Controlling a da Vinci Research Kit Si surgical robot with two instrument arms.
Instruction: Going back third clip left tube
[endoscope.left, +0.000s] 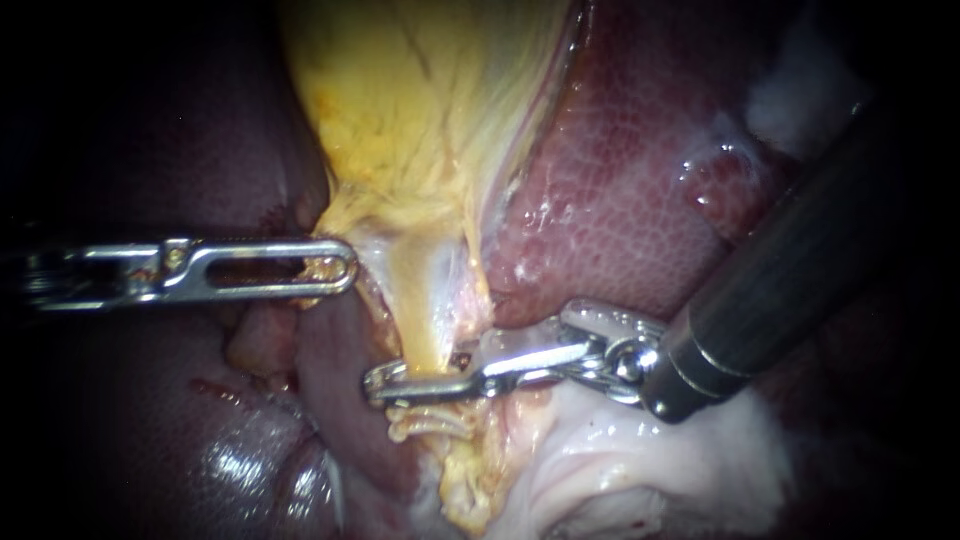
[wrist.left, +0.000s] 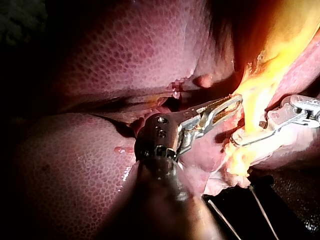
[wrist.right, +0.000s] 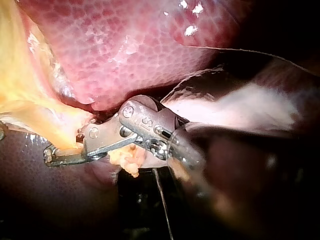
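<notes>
Right pincer (endoscope.left: 385, 384) clamped across the tube (endoscope.left: 428, 345), just below centre.
The right instrument (endoscope.left: 790, 270) enters from 3 o'clock, and its narrow pincer grips the yellow tube from both sides. Pale clips (endoscope.left: 425, 420) sit on the tube at the pincer's 6 o'clock. The left instrument (endoscope.left: 100, 275) comes from 9 o'clock, with the left pincer (endoscope.left: 340, 268) closed on the gallbladder (endoscope.left: 420, 100) edge. Liver (endoscope.left: 620, 200) lies at 2 o'clock.

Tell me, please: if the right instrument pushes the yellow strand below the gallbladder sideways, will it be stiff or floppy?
Probably floppy: the yellow strand tapers thinly from the gallbladder. Likely slippery, since it glistens. Perhaps fragile: its lower end below the right instrument looks frayed.
</notes>
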